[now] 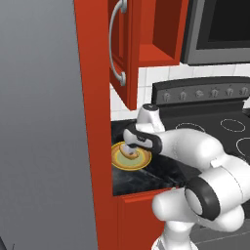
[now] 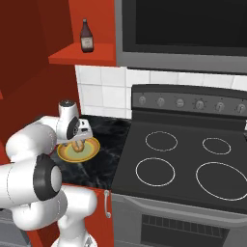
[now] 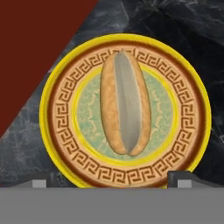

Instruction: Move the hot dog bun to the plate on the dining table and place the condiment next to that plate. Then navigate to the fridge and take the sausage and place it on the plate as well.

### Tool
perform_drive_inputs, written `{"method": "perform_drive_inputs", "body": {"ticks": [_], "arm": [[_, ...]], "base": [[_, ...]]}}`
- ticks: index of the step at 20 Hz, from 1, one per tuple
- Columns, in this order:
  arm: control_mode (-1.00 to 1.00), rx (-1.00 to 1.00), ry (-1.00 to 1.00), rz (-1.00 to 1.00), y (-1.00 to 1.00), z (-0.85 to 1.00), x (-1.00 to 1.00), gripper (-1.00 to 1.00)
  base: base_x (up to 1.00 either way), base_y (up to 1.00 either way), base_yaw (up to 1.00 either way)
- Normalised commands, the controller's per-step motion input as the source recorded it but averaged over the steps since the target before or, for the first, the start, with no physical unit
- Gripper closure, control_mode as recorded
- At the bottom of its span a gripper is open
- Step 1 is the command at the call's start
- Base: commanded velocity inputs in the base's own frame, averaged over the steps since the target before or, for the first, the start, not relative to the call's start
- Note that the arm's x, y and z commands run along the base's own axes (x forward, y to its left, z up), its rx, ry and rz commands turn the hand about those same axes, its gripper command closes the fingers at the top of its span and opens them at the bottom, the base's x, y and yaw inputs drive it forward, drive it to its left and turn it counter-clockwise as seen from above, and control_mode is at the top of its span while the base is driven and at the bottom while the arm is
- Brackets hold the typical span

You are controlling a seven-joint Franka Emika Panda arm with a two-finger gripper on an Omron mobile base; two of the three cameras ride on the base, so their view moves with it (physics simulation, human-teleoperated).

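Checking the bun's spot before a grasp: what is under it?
The hot dog bun lies on the yellow plate, over its green centre; the part right beneath is covered.

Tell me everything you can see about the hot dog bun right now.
The hot dog bun is a small oblong tan-orange roll, split lengthwise, its pale grey-white cut facing up. It lies flat across the green centre of the yellow plate, which sits on black marble. The open gripper hangs just above; its fingertips stand apart on either side, not touching it.
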Motion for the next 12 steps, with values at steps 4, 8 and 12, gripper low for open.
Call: {"method": "perform_drive_inputs", "body": {"ticks": [4,8,12], "arm": [[-1.00,0.00,0.03,0.00,0.01,-0.07,0.26,-1.00],[-1.00,0.00,0.06,0.00,0.03,-0.08,0.31,-1.00],[-1.00,0.00,0.06,0.00,0.08,-0.14,0.29,-1.00]], "base": [[0.00,0.00,0.00],[0.00,0.00,0.00],[0.00,0.00,0.00]]}}
